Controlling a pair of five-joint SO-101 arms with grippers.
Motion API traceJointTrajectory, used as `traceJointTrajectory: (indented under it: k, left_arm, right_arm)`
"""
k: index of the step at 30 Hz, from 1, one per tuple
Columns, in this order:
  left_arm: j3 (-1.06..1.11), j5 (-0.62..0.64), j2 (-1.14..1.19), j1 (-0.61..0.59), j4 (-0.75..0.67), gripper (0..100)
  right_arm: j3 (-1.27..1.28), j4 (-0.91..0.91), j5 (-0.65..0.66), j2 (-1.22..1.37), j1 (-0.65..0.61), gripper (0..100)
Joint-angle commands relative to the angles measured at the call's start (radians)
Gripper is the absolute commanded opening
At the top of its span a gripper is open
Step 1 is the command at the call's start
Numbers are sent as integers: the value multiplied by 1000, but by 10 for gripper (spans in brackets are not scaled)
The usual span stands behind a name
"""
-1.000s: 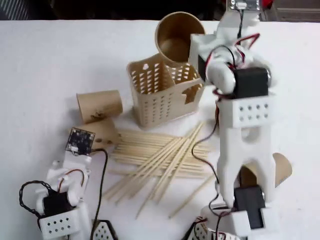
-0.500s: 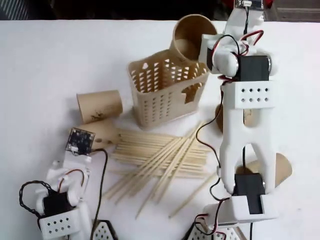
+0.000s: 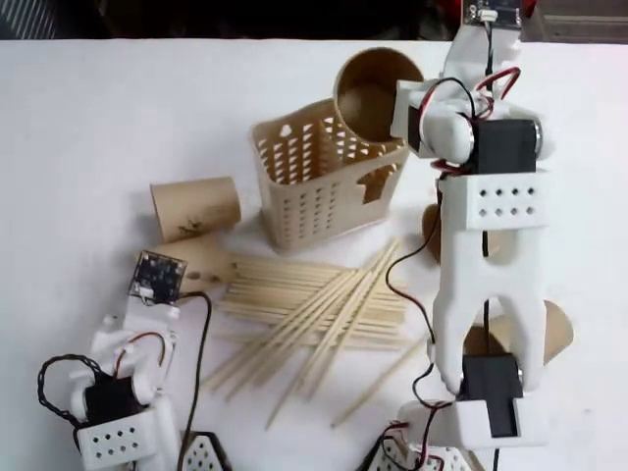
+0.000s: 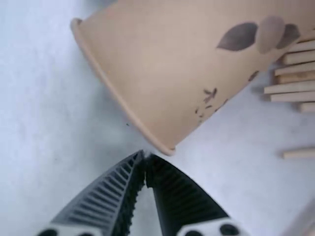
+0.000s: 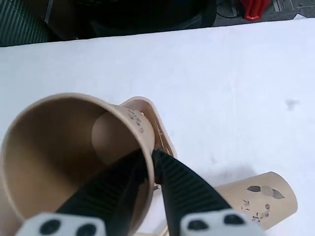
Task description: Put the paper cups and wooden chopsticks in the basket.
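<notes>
- High view: my right arm point(image 3: 488, 245) has the held cup point(image 3: 378, 90) up at the far corner of the basket point(image 3: 319, 186), mouth tipped towards the camera. To my eye the cup's base sits inside the rim and over the opening. The chopsticks point(image 3: 314, 309) lie fanned on the counter point(image 3: 98, 118), well short of that tool, on the basket's near side. A spare cup point(image 3: 194, 208) lies on its side beyond the left arm.
- Left wrist view: the left tool point(image 4: 144, 164) is pressed together and pinches nothing. Just past its tips lies the nearest cup point(image 4: 182, 69) on its side, with chopstick ends beside it.
- Right wrist view: the right tool point(image 5: 147, 158) pinches the held cup's wall at the rim, one finger inside the mouth and one outside.
- To do this step well, I'd bring the tool in over the basket's middle, swing the cup base-down and lower it between the walls. Only then would I spread the fingers. Let go from here, I reckon it could clip the rim and tumble onto the counter.
</notes>
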Motion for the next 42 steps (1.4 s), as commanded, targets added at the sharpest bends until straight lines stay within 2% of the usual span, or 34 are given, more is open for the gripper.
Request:
traceJointTrajectory:
  k: [1, 11, 18, 23, 28, 31, 35, 42]
  left_arm:
    - [-2, -5, -7, -7, 5, 25]
    - [-2, -5, -7, -7, 5, 25]
    - [-2, -5, -7, -7, 5, 25]
    - [-2, -5, -7, -7, 5, 25]
    - [-2, -5, -7, -7, 5, 25]
    - [-2, -5, -7, -7, 5, 25]
    - [-2, -5, -7, -7, 5, 25]
    - [-2, -5, -7, -7, 5, 25]
  right_arm:
    - [-9, 27, -3, -62, 15, 18]
    - [-9, -10, -2, 42, 10, 27]
    - [-12, -15, -2, 88, 12, 205]
    - [-11, -5, 11, 51, 42, 226]
    - [-8, 117, 181, -56, 67, 226]
    - [12, 248, 359, -119, 65, 226]
    - [215, 234, 545, -219, 147, 226]
    - [743, 234, 1019, -452, 197, 229]
